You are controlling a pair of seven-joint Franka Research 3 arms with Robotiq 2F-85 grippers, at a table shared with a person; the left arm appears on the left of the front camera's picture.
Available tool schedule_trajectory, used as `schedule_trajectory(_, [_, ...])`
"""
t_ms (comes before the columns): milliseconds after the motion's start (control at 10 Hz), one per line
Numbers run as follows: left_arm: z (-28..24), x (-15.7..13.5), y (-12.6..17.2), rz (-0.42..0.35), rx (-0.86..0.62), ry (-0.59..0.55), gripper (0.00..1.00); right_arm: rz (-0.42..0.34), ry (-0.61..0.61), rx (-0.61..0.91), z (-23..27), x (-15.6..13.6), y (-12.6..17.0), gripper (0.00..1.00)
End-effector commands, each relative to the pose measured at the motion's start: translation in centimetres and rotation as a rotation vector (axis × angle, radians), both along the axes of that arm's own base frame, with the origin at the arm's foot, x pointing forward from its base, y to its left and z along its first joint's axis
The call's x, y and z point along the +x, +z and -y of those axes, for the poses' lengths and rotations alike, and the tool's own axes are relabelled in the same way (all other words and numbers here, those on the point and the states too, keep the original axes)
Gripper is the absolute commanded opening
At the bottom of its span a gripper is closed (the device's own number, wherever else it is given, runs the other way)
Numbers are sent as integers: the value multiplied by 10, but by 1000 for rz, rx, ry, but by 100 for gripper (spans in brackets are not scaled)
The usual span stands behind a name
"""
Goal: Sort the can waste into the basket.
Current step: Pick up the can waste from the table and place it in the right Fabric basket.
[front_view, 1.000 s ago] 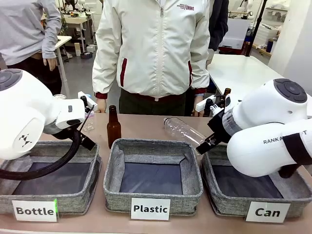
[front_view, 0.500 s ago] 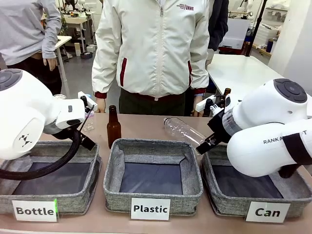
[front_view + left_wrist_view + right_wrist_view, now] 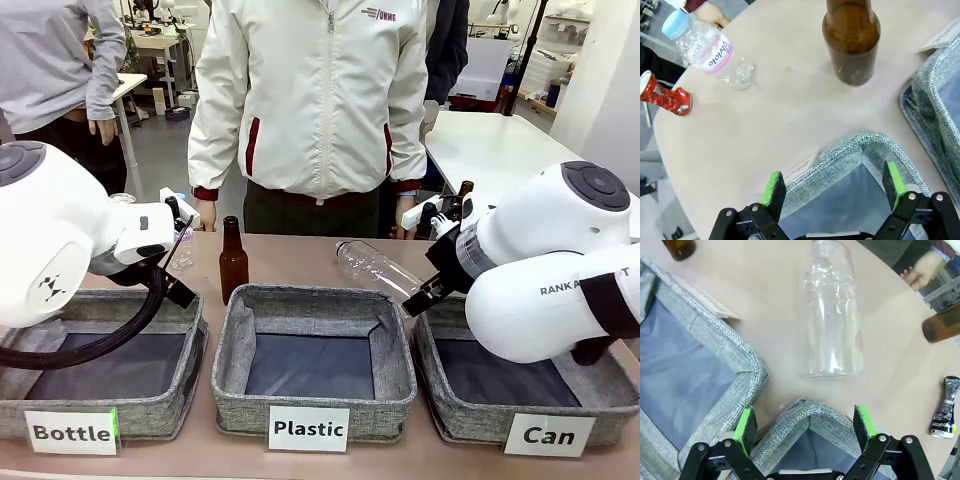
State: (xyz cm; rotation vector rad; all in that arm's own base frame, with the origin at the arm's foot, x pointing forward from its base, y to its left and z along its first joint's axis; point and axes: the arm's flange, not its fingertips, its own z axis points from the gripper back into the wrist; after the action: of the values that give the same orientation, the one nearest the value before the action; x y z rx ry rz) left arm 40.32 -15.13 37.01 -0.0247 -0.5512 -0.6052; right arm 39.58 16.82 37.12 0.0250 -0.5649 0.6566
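right gripper (image 3: 805, 422), jaws apart, is hovering nearer the crushed blue-silver metal can (image 3: 945, 407), which is lying off to its side. left gripper (image 3: 832, 182), also apart, is facing the crushed red metal can (image 3: 665, 95).

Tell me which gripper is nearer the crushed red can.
Left. The left gripper hovers over the Bottle basket corner, the red can on the table beyond it. The right gripper hangs over the Can basket corner, two baskets away.

Can basket (image 3: 468, 422) rightmost; brown bottle (image 3: 233, 262) upright behind Plastic basket (image 3: 315, 297)
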Motion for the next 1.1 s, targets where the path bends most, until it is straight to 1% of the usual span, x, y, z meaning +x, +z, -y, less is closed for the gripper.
schedule_trajectory(0, [0,0,0,0,0,0,100,0,-1,1,0,0,0,100])
schedule_trajectory(300, [0,0,0,0,0,0,100,0,0,0,0,0,0,100])
schedule_trajectory(400, [0,-3,7,-55,27,-2,100,-28,6,28,0,-1,8,100])
schedule_trajectory(500, [-1,-11,22,-143,43,-47,100,-50,21,74,8,-4,28,100])
schedule_trajectory(600, [-12,-29,54,-172,-48,-108,100,-137,-9,92,26,-13,63,100])
schedule_trajectory(700, [-23,-44,87,-231,-115,-75,100,-196,-72,220,44,-24,100,100])
schedule_trajectory(800, [-37,-66,112,-272,-203,-82,100,-266,-71,333,67,-43,134,100])
schedule_trajectory(900, [-55,-88,131,-291,-315,-149,100,-318,-78,450,93,-61,160,100])
schedule_trajectory(1000, [-84,-105,148,-324,-464,-218,100,-386,-115,580,125,-79,178,100])
